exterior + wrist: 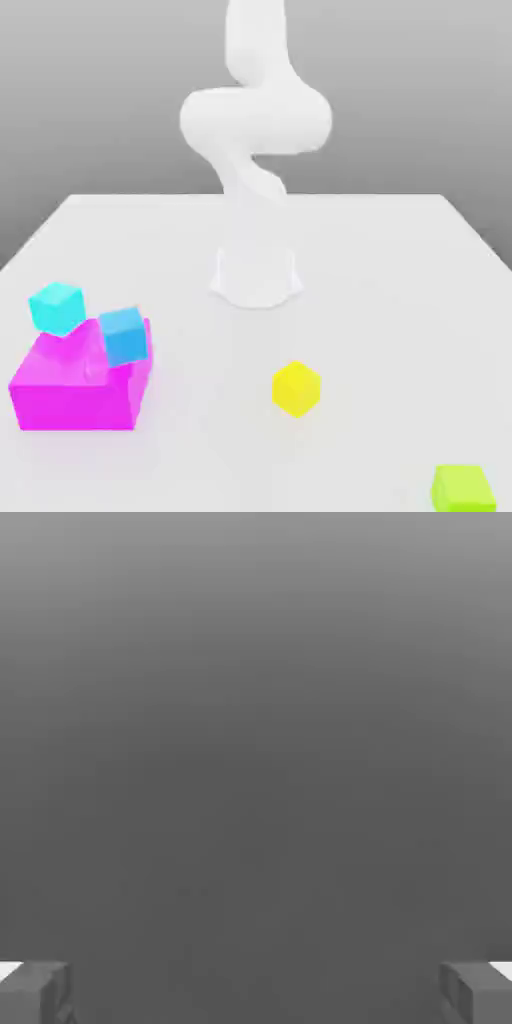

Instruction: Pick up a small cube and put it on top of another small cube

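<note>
In the exterior view a small yellow cube (296, 388) rests on the white table, in front of the arm's base. A small cyan cube (55, 306) and a small blue cube (124, 335) sit at the exterior view's left, both against a big magenta block (75, 390); the blue one leans on its top edge. A small green cube (463, 489) lies at the front right corner. The white arm (255, 125) rises from its base and leaves the picture upward. In the hand view my gripper (256, 994) is open, its fingertips (36, 992) wide apart with nothing between them, facing plain grey background.
The arm's base (256, 275) stands mid-table. The table (380, 300) has its far edge behind the base. The magenta block is much larger than the small cubes and takes up the front left.
</note>
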You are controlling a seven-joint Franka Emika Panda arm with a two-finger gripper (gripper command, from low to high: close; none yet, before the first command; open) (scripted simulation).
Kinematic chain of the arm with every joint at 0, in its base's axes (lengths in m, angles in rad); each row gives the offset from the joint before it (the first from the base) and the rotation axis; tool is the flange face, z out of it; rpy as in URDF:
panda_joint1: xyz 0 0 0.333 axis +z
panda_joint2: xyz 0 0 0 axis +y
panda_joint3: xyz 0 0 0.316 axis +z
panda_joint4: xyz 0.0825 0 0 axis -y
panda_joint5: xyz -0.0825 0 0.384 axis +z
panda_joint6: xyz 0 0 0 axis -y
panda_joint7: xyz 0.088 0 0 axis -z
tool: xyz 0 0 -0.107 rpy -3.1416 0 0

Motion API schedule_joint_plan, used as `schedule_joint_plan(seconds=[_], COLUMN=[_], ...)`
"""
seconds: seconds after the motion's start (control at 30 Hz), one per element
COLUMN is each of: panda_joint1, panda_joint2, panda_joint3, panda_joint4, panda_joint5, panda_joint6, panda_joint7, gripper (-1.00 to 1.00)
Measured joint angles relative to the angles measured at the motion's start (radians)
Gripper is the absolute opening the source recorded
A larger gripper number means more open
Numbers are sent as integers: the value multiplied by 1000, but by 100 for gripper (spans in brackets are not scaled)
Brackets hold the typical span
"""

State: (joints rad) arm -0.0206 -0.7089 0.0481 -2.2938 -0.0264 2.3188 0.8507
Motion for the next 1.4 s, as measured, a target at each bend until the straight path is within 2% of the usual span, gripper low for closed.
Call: schedule_joint_plan(seconds=[0.33,0.57,0.8,1.03,1.17,1.2,1.4], panda_joint1=[-64,-49,13,70,120,136,143], panda_joint2=[367,623,868,1087,1227,1260,1277], panda_joint3=[185,258,277,307,261,243,234], panda_joint4=[24,42,56,65,92,100,104], panda_joint5=[-133,-242,-299,-271,-318,-334,-342], panda_joint6=[78,129,189,267,359,384,398], panda_joint7=[224,391,522,594,645,657,663], gripper=[0,0,0,0,0,-100,-100])
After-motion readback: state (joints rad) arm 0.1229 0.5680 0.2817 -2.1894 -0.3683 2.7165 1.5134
